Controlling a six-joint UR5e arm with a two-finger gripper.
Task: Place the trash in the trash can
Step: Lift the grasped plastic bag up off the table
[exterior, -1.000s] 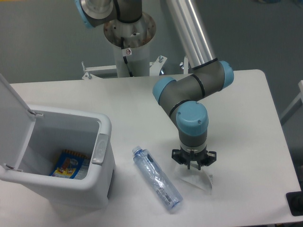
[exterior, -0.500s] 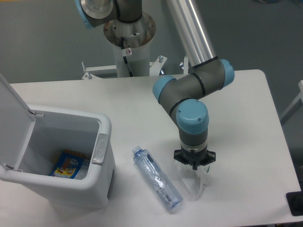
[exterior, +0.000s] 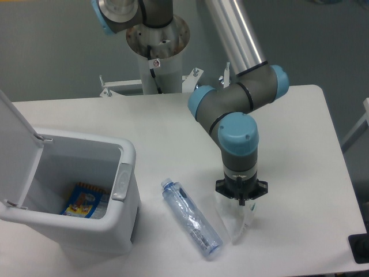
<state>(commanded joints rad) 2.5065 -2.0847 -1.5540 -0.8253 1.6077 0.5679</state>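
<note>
The gripper point(exterior: 241, 202) points straight down over the wrapper point(exterior: 233, 220) and appears closed on its top, though the fingers are mostly hidden under the wrist. The bottle point(exterior: 191, 218) lies on the table point(exterior: 300, 150) just left of it, and beyond that the bin point(exterior: 75, 193) stands with lid point(exterior: 14, 147) open and a colourful packet point(exterior: 85, 201) inside.

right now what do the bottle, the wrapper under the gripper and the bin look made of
Bottle: clear bluish plastic, glossy, see-through with a crinkled label. Wrapper: thin translucent film, probably plastic, creased. Trash can: opaque white moulded plastic, smooth, rounded corners.
</note>
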